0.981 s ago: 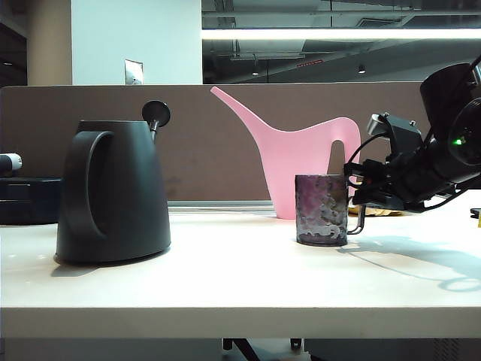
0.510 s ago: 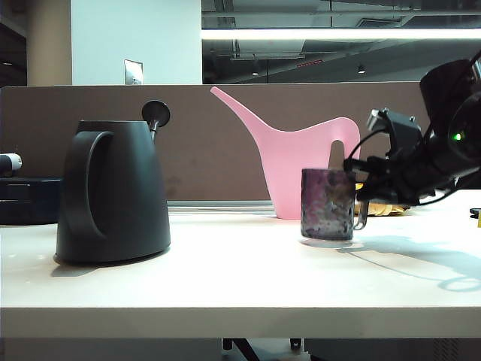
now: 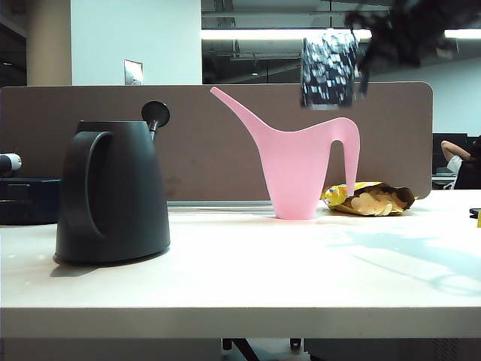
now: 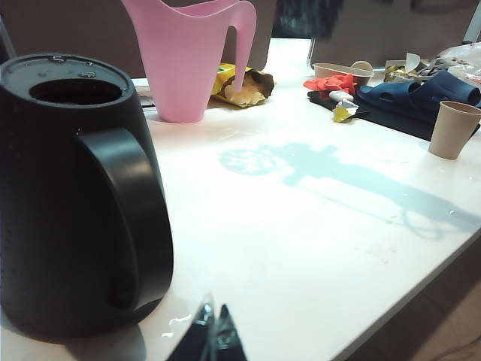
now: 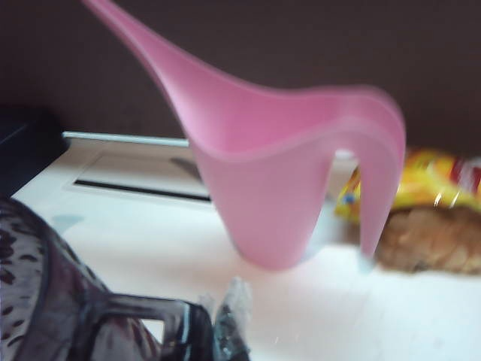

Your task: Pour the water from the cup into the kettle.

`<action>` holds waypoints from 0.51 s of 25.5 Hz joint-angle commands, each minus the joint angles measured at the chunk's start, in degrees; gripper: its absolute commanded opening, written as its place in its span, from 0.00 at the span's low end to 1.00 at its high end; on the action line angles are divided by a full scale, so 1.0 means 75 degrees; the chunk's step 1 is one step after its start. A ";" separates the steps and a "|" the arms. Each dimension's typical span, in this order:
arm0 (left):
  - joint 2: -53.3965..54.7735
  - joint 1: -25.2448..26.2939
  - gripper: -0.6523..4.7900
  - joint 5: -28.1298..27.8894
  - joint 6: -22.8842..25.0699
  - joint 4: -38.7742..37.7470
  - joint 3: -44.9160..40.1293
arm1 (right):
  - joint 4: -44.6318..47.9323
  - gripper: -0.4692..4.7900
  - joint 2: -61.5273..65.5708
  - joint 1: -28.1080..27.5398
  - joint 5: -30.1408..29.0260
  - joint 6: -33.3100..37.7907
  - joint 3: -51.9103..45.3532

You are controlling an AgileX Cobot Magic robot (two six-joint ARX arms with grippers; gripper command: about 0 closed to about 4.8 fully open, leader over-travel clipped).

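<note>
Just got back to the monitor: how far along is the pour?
Done: the right pincer is shut on the cup by its handle, high above the table. In hand: carrying it. Left: reaching the kettle and pouring. The left pincer is shut beside the kettle.

The right hand (image 3: pixel 366 56) appears in the exterior view as a blurred black mass with dark cabling, its tips in the right wrist view dark, narrow and glossy, while the left hand (image 4: pixel 213 338) shows in its wrist view as two slim, shiny black tapered fingers.
</note>
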 commanded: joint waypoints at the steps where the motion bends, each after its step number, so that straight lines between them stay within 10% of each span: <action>1: 0.0006 -0.0003 0.11 -0.0009 0.0026 0.0061 0.0020 | -0.1174 0.07 -0.0029 0.0440 0.0402 -0.0831 0.1139; 13: 0.0006 -0.0003 0.11 -0.0953 0.0023 0.0064 0.0023 | -0.2078 0.07 0.0801 0.2766 0.2154 -0.2655 0.2926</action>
